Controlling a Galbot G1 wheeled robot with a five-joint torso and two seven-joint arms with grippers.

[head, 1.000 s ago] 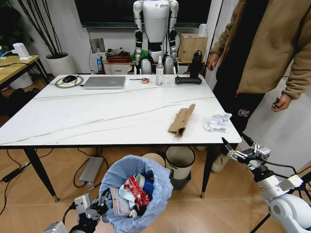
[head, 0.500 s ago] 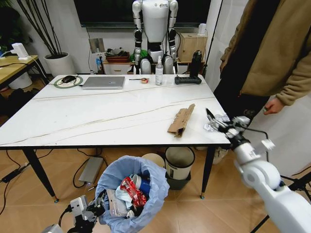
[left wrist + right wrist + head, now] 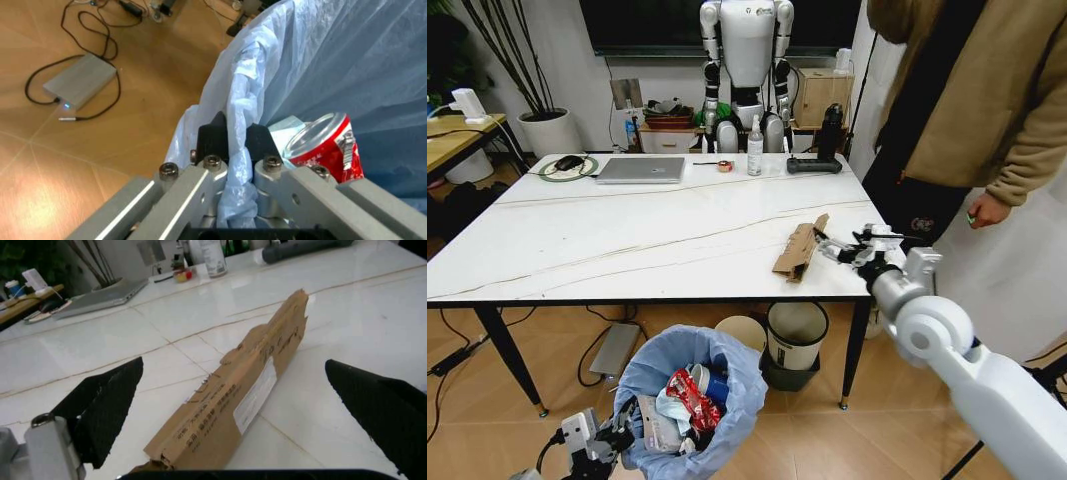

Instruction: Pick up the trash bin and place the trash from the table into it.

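The trash bin (image 3: 727, 375), lined with a crinkled light-blue bag, hangs low in front of the table (image 3: 627, 235). It holds a crushed red can (image 3: 689, 393) and other litter. My left gripper (image 3: 615, 438) is shut on the bin's rim (image 3: 233, 150), pinching the bag, and the red can (image 3: 327, 150) lies just inside. My right gripper (image 3: 832, 247) hovers over the table's right front corner. It is open, its fingers either side of the torn brown cardboard (image 3: 800, 247). The right wrist view shows that cardboard (image 3: 247, 390) lying folded between the spread fingers (image 3: 107, 400).
A grey laptop (image 3: 641, 169), a spray bottle (image 3: 755, 147) and a black device (image 3: 815, 163) stand along the table's far edge. A white bin with a black rim (image 3: 797, 335) and a cream bucket (image 3: 745, 328) sit under it. A person (image 3: 967, 110) stands close at the right.
My right arm has swung left from beside the table's right corner, ending over the cardboard. The bin has drifted slightly left.
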